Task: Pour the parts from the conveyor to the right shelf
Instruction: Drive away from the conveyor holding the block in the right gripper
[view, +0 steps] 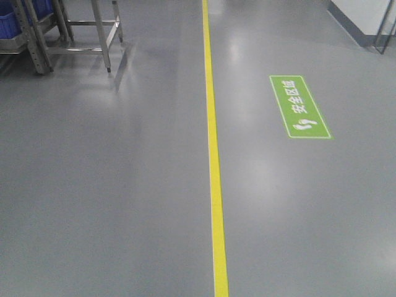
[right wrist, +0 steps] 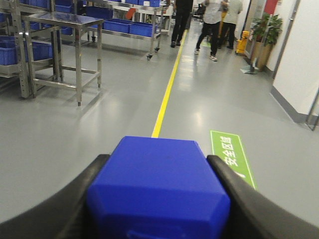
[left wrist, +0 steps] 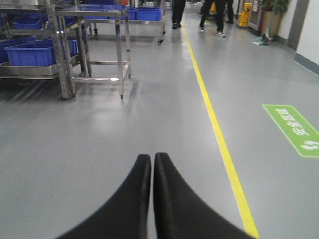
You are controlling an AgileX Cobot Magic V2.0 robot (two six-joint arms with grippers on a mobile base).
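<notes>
Right wrist-mounted view: the right gripper [right wrist: 158,160] is clamped on the bright-blue block [right wrist: 158,191]. The left gripper [left wrist: 152,158] has its jaws pressed together. Beyond lie the yellow floor line [right wrist: 167,89], the steel table [right wrist: 75,21] and the shelf [left wrist: 57,50] holding blue bins [left wrist: 30,55].

Glossy grey floor [view: 111,204] fills the front view, and a yellow line [view: 214,161] runs straight from six o'clock up to twelve. At two o'clock, right of that line, a green floor sign [view: 299,106] with white characters lies flat. Over at eleven o'clock stands a steel table [right wrist: 67,19] on thin legs. Far down the aisle in the right wrist view, three people [right wrist: 212,22] stand near the line, and a potted plant [right wrist: 266,35] sits beside the white wall [right wrist: 304,59].
</notes>
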